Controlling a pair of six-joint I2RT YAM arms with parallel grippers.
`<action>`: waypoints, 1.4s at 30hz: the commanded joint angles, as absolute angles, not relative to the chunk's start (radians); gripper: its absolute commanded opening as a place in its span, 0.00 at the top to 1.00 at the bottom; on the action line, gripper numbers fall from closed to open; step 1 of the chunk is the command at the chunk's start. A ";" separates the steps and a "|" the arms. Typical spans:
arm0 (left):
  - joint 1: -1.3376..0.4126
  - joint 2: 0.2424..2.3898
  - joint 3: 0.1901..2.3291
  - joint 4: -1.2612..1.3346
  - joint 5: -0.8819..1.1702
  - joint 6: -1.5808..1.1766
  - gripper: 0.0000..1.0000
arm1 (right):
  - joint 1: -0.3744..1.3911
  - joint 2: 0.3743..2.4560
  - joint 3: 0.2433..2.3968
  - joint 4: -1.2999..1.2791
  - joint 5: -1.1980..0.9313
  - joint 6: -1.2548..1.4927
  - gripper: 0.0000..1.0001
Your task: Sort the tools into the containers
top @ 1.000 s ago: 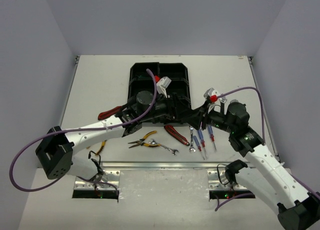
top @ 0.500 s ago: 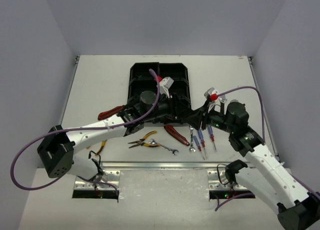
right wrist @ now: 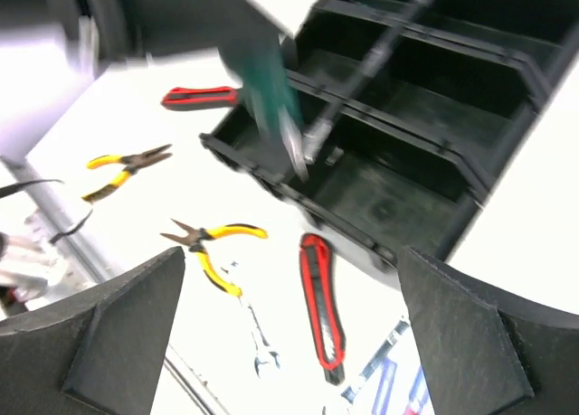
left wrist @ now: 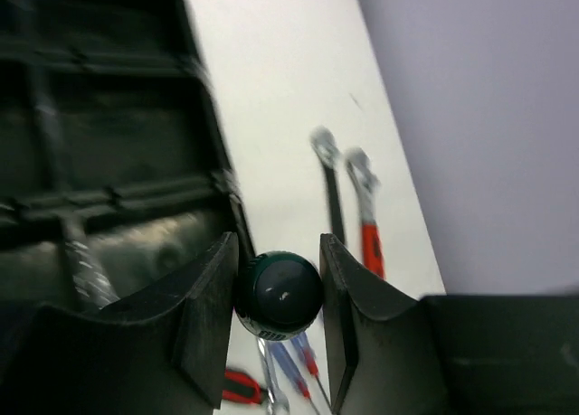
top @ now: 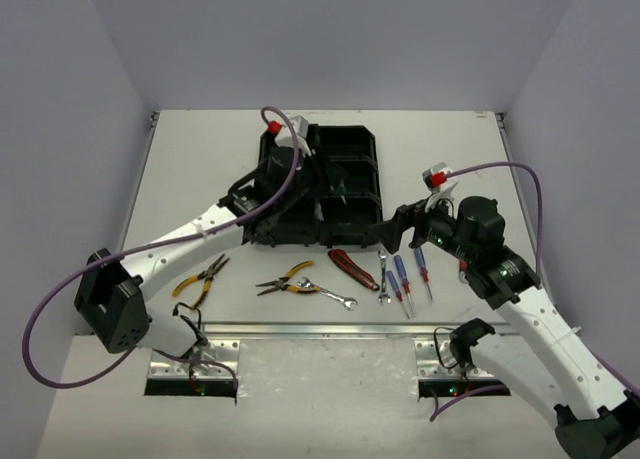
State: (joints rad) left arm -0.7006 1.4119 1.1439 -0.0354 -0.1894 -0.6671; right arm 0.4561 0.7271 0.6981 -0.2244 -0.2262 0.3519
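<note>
Left gripper point(left wrist: 277, 268) is clenched on the green screwdriver point(left wrist: 279, 296), the round butt of its handle squeezed between both fingers; it hangs over the right-hand side of the black tray point(top: 345, 137), shaft angled down, though the close shots are smeared and I can't make out which compartment the tip is over; something silvery point(left wrist: 84, 268), a wrench by the look of it, lies inside one compartment just beside the fingers; right gripper point(right wrist: 289, 257) is spread wide with nothing in it, poised above the table point(top: 200, 159) just off the tray's near right corner; below it lies the red and black knife point(right wrist: 321, 311), near the tray's front edge; right of the knife, a small wrench point(top: 383, 279) and the blue and red screwdrivers point(top: 402, 276) lie side by side; yellow pliers point(top: 287, 279) rest nearer the arm bases with another wrench point(top: 335, 298) touching them; a second yellow pair point(top: 200, 277) sits well off to the left; a red-handled tool point(right wrist: 201, 97) lies by the tray's left side; past the tray's right side, a silver spanner point(left wrist: 327, 184) and a red-handled adjustable wrench point(left wrist: 366, 225) lie side by side.
</note>
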 commanded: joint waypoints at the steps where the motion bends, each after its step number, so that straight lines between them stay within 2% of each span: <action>1: -0.534 1.485 1.293 -0.038 -0.471 -0.657 1.00 | 0.457 0.712 0.737 -0.304 -0.096 0.379 0.01; 6: -0.370 1.738 1.483 0.088 -0.480 -0.670 1.00 | 0.457 0.719 0.714 -0.330 -0.104 0.415 0.01; 13: -0.328 2.115 1.841 0.030 -0.477 -0.678 1.00 | 0.455 0.708 0.724 -0.408 -0.058 0.438 0.01; 16: -0.313 2.187 1.879 0.003 -0.442 -0.735 1.00 | 0.456 0.706 0.726 -0.449 -0.003 0.445 0.01; 22: -0.310 2.197 1.791 0.054 -0.341 -0.842 0.99 | 0.454 0.741 0.713 -0.466 0.028 0.443 0.01; 23: -0.310 2.199 1.785 0.052 -0.326 -0.854 0.91 | 0.455 0.754 0.715 -0.476 0.043 0.448 0.01; 24: -0.310 2.204 1.782 0.047 -0.311 -0.862 0.80 | 0.455 0.770 0.717 -0.490 0.066 0.456 0.01; 25: -0.310 2.208 1.782 0.043 -0.299 -0.865 0.64 | 0.456 0.787 0.721 -0.494 0.072 0.459 0.01; 27: -0.310 2.188 1.777 0.027 -0.271 -0.869 0.26 | 0.454 0.851 0.732 -0.530 0.129 0.474 0.01; 29: -0.311 2.135 1.753 0.044 -0.252 -0.864 0.03 | 0.455 0.895 0.747 -0.561 0.167 0.485 0.01; 30: -0.314 2.106 1.748 0.049 -0.250 -0.853 0.00 | 0.456 0.908 0.745 -0.564 0.172 0.484 0.01; 34: -0.325 1.954 1.743 0.022 -0.242 -0.800 0.00 | 0.454 0.968 0.726 -0.558 0.221 0.486 0.01; 36: -0.327 1.881 1.732 -0.043 -0.230 -0.782 0.00 | 0.449 1.014 0.722 -0.563 0.276 0.482 0.14; 39: -0.339 1.678 1.563 -0.050 -0.177 -0.715 0.00 | 0.395 1.127 0.718 -0.564 0.270 0.477 0.35; 42: -0.349 1.447 1.400 -0.033 -0.138 -0.673 0.00 | 0.359 1.184 0.699 -0.541 0.232 0.475 0.44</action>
State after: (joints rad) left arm -0.3289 1.7062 1.5390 -0.0669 -0.2040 -0.7590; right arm 0.4009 1.1241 0.7032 -0.5617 0.2127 0.4709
